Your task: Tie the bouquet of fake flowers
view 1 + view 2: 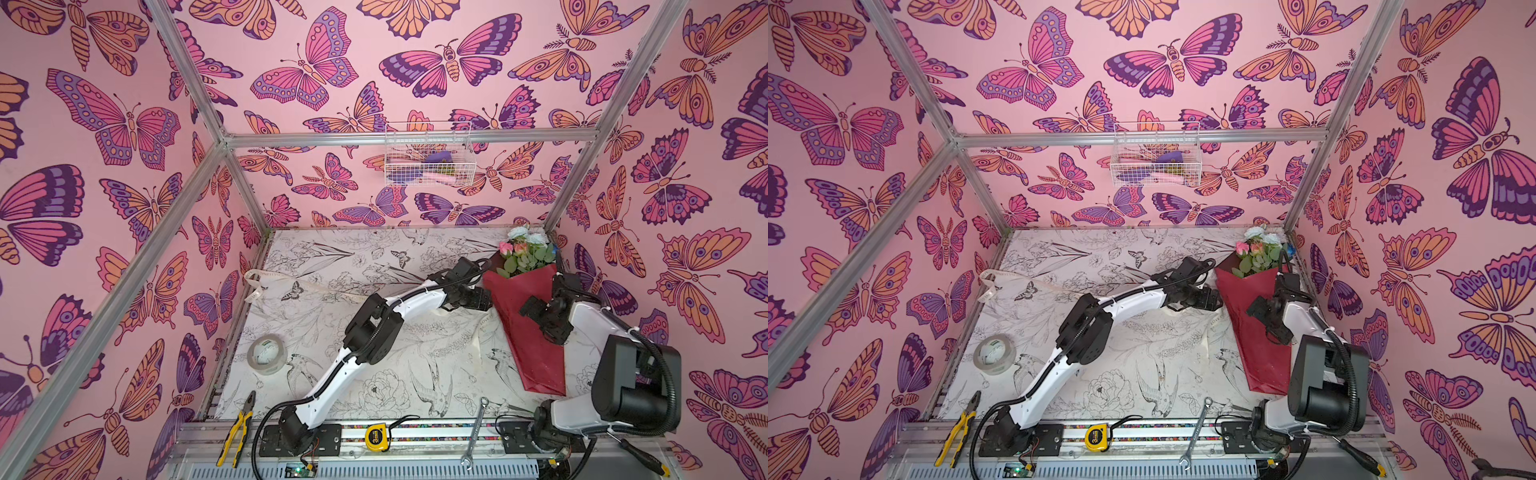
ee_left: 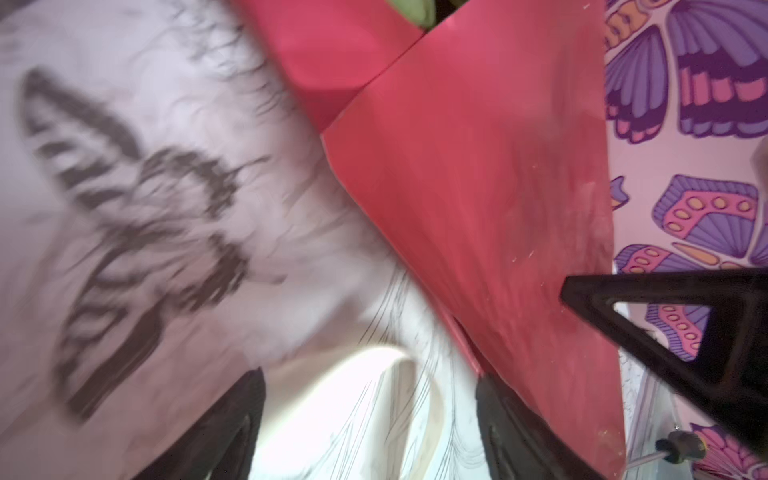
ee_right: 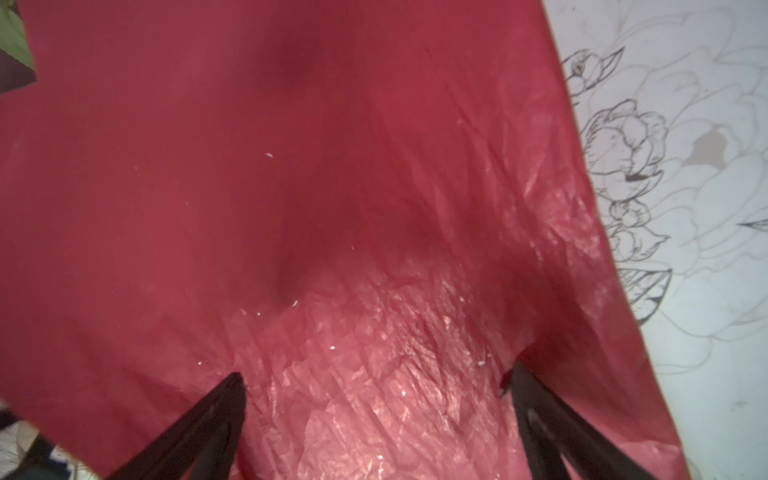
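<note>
Nearest the lens, a yellow tape measure (image 1: 377,437), a wrench (image 1: 476,432) and pliers (image 1: 237,432) lie along the front rail, clear of the work. Beyond them, at the table's far right, the bouquet of fake flowers (image 1: 536,361) lies flat on the line-drawn table cover (image 1: 374,257). Its heads point into the back corner by the butterfly wall and its narrow foot points toward the rail.

The left gripper (image 2: 374,415) stands spread at the wrap's left edge, one finger (image 2: 511,424) against the red paper and nothing pinched (a pale curl between the jaws may be ribbon; too blurred to say). The right gripper (image 3: 374,399) is spread wide too, its tips resting on the paper's crinkled middle and gripping nothing.

The risk, on this evidence: no band circles the cone, and the glossy paper looks slippery and springy. A push from either side could slide the bundle against the wall or let the overlapping flaps open. Hard pressure from the right tips could crease or tear it. The cream ribbon (image 1: 259,286) trails from the table's left toward the wrap; whether it passes beneath cannot be told.

The bouquet itself is dark red paper folded to a cone, with pink, peach and pale blue-white roses and green leaves at its mouth.
</note>
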`<state>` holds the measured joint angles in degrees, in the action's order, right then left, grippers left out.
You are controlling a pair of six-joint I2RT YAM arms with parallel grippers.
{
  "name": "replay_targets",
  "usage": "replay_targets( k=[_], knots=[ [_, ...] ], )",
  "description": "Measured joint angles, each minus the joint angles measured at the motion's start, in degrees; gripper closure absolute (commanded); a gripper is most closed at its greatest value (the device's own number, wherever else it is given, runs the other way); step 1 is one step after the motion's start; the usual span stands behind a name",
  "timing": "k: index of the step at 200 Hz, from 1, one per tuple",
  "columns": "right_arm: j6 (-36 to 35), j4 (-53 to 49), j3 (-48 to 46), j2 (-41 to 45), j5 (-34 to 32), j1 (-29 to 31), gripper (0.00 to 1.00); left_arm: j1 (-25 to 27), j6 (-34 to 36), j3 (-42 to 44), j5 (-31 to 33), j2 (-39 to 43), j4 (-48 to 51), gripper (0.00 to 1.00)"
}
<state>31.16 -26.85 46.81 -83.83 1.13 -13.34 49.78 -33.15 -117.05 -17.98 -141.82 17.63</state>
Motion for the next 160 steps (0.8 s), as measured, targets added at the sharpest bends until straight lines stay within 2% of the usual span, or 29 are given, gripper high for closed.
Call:
replay_targets(
  k=[25,57,137,160],
  knots=[
    [0.39,0.52,0.0,-0.35,-0.35,0.39,0.01,-0.35,-1.92,6.38,1.81,5.18,-3.3,0.22],
    [0.57,0.96,-0.09,-0.76,-0.68,0.74,0.01,-0.74,-3.32,5.92,0.59,6.23,-6.75,0.17],
    [0.92,1.22,-0.48,-0.83,-1.03,1.84,0.01,-0.72,-4.87,-6.69,-5.29,-3.85,-6.82,0.19],
    [0.96,1.18,-0.48,-0.83,-1.03,1.88,0.01,-0.72,-4.94,-7.78,-5.88,-6.86,-5.73,0.23]
  ],
)
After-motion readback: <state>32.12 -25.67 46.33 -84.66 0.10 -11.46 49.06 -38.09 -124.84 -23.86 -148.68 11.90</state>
